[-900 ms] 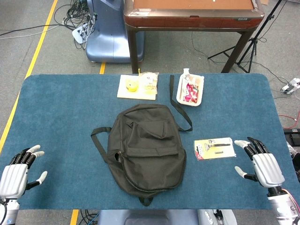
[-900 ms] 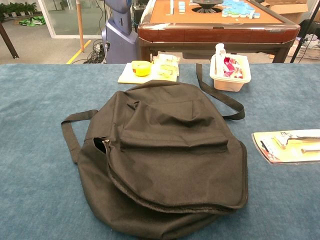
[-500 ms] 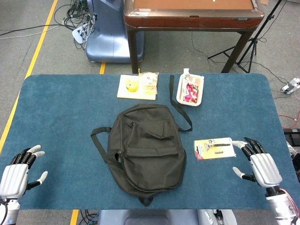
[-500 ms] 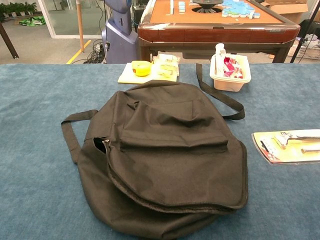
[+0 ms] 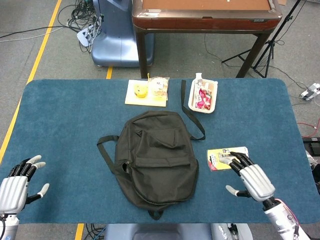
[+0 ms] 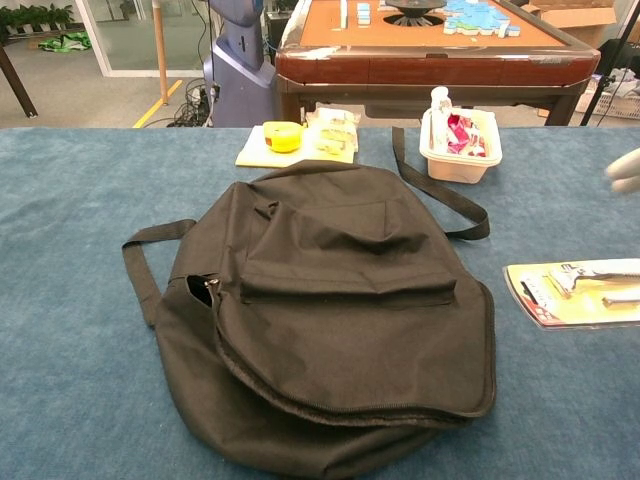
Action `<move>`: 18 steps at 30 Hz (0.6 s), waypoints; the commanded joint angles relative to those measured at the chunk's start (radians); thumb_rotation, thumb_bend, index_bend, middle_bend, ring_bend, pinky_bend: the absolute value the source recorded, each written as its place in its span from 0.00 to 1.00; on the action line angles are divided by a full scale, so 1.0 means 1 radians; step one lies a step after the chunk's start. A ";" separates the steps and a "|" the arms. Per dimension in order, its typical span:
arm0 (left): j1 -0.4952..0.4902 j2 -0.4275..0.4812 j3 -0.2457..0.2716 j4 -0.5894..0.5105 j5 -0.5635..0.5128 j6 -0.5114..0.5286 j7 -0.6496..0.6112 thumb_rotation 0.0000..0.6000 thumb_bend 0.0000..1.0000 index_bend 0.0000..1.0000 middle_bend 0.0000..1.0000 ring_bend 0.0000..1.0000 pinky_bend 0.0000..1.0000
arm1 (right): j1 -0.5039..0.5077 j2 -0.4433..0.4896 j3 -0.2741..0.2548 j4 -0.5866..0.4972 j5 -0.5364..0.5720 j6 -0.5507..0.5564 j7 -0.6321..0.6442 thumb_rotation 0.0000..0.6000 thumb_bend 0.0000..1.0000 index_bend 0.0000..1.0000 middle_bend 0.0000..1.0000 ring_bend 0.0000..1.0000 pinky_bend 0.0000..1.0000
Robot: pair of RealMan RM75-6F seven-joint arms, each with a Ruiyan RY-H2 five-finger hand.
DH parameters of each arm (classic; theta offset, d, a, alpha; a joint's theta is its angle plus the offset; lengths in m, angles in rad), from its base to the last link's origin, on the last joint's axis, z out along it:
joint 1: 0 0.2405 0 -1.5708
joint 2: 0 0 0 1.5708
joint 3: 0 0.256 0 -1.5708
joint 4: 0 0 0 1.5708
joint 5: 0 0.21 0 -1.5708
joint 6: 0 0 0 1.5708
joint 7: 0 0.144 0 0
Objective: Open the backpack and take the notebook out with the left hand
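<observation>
Reaching inward since the earlier frame, the right hand (image 5: 251, 178) now hovers, fingers spread and empty, over the yellow razor card (image 5: 220, 156). The left hand (image 5: 16, 184) stays open at the table's corner. The closed black backpack (image 5: 155, 159) lies centred; notebook unseen. A white tray (image 5: 202, 95) sits behind.

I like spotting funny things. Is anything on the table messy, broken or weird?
Nothing looks broken or spilled. The black backpack lies flat with its straps flopped out to the sides, and a small gap shows by the zipper pull on its side. The white tray and the razor card sit neatly on the table.
</observation>
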 commanded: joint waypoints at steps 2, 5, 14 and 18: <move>0.002 0.002 0.001 0.001 0.001 0.002 -0.003 1.00 0.22 0.29 0.19 0.14 0.17 | 0.066 -0.037 -0.010 -0.037 -0.024 -0.096 -0.028 1.00 0.17 0.22 0.22 0.09 0.14; 0.005 0.003 0.003 0.001 0.001 0.004 -0.005 1.00 0.22 0.29 0.19 0.14 0.17 | 0.106 -0.067 -0.010 -0.054 -0.021 -0.161 -0.049 1.00 0.11 0.22 0.20 0.08 0.14; 0.013 0.008 0.005 -0.002 0.006 0.016 -0.006 1.00 0.22 0.29 0.19 0.14 0.17 | 0.203 -0.181 0.009 -0.082 0.030 -0.302 -0.113 1.00 0.00 0.06 0.04 0.00 0.10; 0.016 0.009 0.007 -0.003 0.007 0.018 -0.009 1.00 0.22 0.29 0.19 0.14 0.17 | 0.236 -0.238 0.023 -0.077 0.084 -0.353 -0.158 1.00 0.00 0.02 0.02 0.00 0.07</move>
